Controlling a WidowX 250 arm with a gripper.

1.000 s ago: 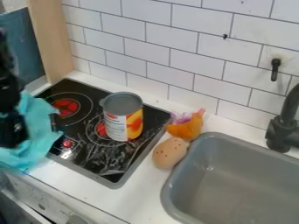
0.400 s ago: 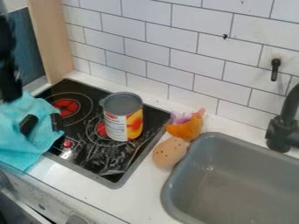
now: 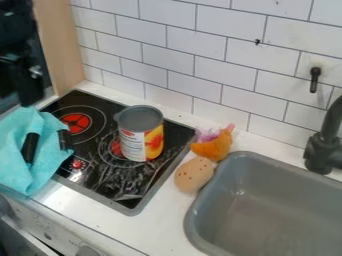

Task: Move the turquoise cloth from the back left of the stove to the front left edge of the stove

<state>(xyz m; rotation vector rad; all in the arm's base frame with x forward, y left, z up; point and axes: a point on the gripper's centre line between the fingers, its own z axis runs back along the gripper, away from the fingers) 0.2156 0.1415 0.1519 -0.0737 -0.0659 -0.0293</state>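
The black gripper [image 3: 28, 92] is at the upper left, just above the top edge of a turquoise cloth [image 3: 20, 167]. That cloth lies crumpled over the left edge of the stove and the counter beside it. Two short black bar-like pieces show against the cloth, one on its middle and one at its right edge; what they belong to is unclear. To the right, an open, upright tin can [image 3: 141, 134] with a peach label stands on the black stove top [image 3: 120, 182].
Right of the stove, an orange and purple toy [image 3: 214, 145] touches a speckled tan egg-shaped object [image 3: 194, 175]. A grey sink [image 3: 195, 220] and black faucet [image 3: 324, 145] are at the right. A tiled wall and wooden panel [image 3: 60, 47] rise behind.
The arm has moved up off the cloth, then slightly right, uncovering more of the cloth and the black piece on its middle. The cloth's outline has shifted slightly; the can and toys stay put.
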